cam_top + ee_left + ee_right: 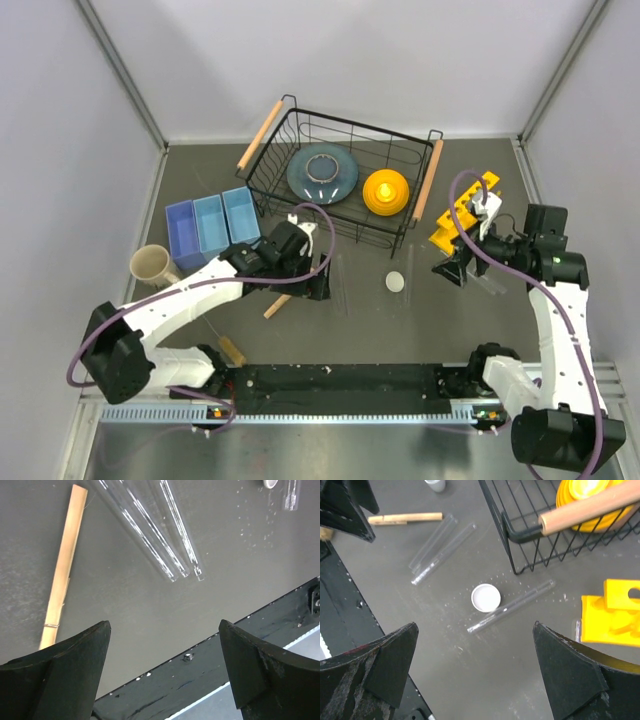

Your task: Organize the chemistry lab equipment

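Three thin clear tubes (512, 605) flat near yellow rack (612, 616); left gripper (164, 625), right gripper (474, 626) both spread wide.

Left gripper (164, 626) jaws spread wide, empty, arm reaching inward; right gripper (475, 627) likewise, elbow bent.

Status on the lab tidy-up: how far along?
Early. Done: nothing visible, no tube seen standing in the yellow rack. In hand: nothing; left gripper and right gripper are both open and empty. Left to do: clear tubes, white cap and wooden stick all lie loose.
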Controlling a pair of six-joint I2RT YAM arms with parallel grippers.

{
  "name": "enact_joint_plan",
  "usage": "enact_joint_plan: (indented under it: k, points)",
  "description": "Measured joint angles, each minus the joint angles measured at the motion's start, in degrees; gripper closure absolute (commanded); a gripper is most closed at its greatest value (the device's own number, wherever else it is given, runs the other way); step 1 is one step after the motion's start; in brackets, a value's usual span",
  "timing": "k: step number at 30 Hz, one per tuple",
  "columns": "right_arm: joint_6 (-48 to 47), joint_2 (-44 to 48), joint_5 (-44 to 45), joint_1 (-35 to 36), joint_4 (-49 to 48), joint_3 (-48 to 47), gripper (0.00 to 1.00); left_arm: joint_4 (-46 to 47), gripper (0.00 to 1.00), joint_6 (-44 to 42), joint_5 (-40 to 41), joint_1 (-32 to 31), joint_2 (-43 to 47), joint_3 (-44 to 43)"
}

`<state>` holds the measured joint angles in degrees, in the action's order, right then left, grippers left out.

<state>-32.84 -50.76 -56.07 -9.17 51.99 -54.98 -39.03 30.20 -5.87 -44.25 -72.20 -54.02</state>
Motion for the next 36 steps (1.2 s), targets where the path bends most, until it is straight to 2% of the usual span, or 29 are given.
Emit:
enact_joint_plan:
  k: [8,11,15,20,24,27,32,36]
  points:
    - [-1.68,-1.29,11.26,-0.59,0.13,3.21,0.01,9.09,0.05,6.47,2.19,-2.01,5.79,5.95]
    - [-3.54,-5.11,14.21,-6.03,0.04,3.23,0.03,10.73,0.05,6.97,3.28,-2.01,10.23,7.39]
    - [-6.88,-12.09,17.90,-12.44,-0.13,3.21,0.11,12.11,0.05,6.97,5.44,-2.01,15.52,9.44]
    - [-10.10,-21.90,23.30,-13.57,0.00,2.25,0.19,12.55,0.04,6.93,7.15,-1.99,18.69,11.39]
    - [-11.74,-27.28,27.30,-14.78,0.00,-0.09,0.34,12.61,0.04,6.69,8.46,-1.99,20.35,13.29]
    - [-12.33,-30.21,29.16,-16.76,-0.09,-1.97,0.41,13.42,0.04,6.34,8.94,-1.99,21.14,14.38]
    - [-13.55,-34.38,30.53,-18.51,-0.28,-3.08,0.48,15.56,0.04,5.84,9.81,-2.01,21.31,15.61]
    - [-14.36,-37.27,30.58,-18.49,-0.31,-3.08,0.50,16.17,0.04,5.60,10.05,-1.99,21.31,16.44]
